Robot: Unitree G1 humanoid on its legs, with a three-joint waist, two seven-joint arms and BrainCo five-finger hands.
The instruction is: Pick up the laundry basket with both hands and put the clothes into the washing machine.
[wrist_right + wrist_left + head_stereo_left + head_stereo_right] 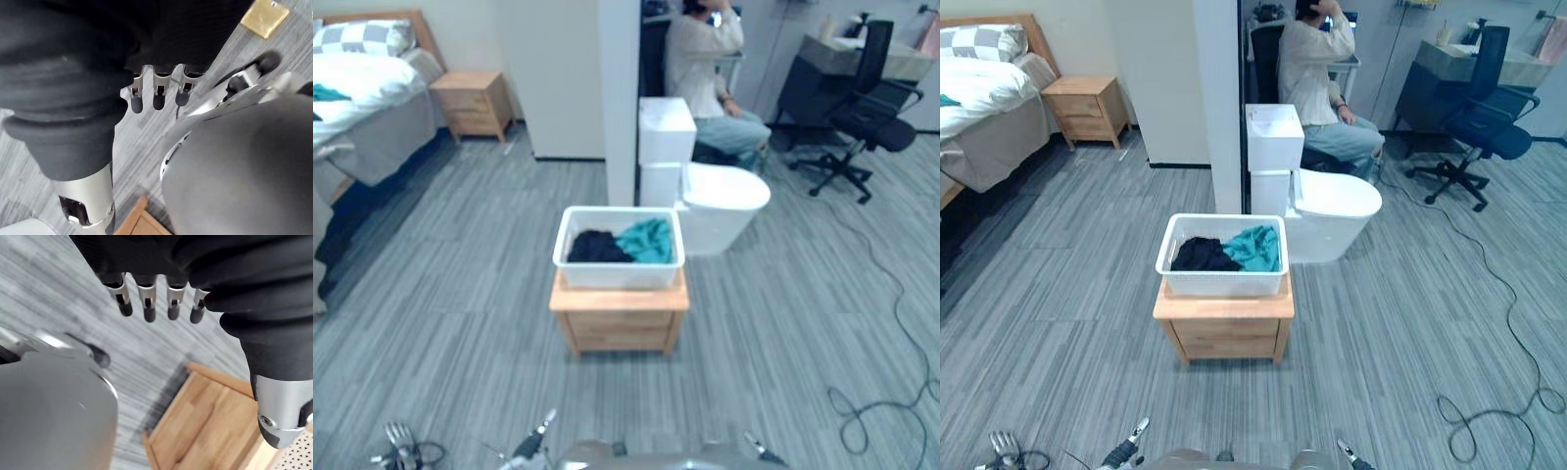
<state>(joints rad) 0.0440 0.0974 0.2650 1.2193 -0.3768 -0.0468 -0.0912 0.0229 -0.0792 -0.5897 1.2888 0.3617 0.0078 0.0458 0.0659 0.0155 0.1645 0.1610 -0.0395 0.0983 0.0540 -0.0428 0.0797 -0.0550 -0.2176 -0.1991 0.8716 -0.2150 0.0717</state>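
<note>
A white laundry basket [619,264] stands on a low wooden cabinet [619,321] in the middle of the floor, straight ahead. Inside lie a dark garment [597,246] and a teal garment [648,239]. My left hand [147,303] hangs low over the floor with its fingers relaxed and nothing in it; the cabinet's top [205,421] and a corner of the basket [301,455] show past it. My right hand [159,95] also hangs open and holds nothing, above the grey floor. Both hands are well short of the basket.
A white toilet [715,196] stands just behind the basket, next to a wall partition [619,98]. A person [705,69] sits behind it. An office chair [862,108] is at the back right, a bed [362,108] and nightstand [475,103] at the back left.
</note>
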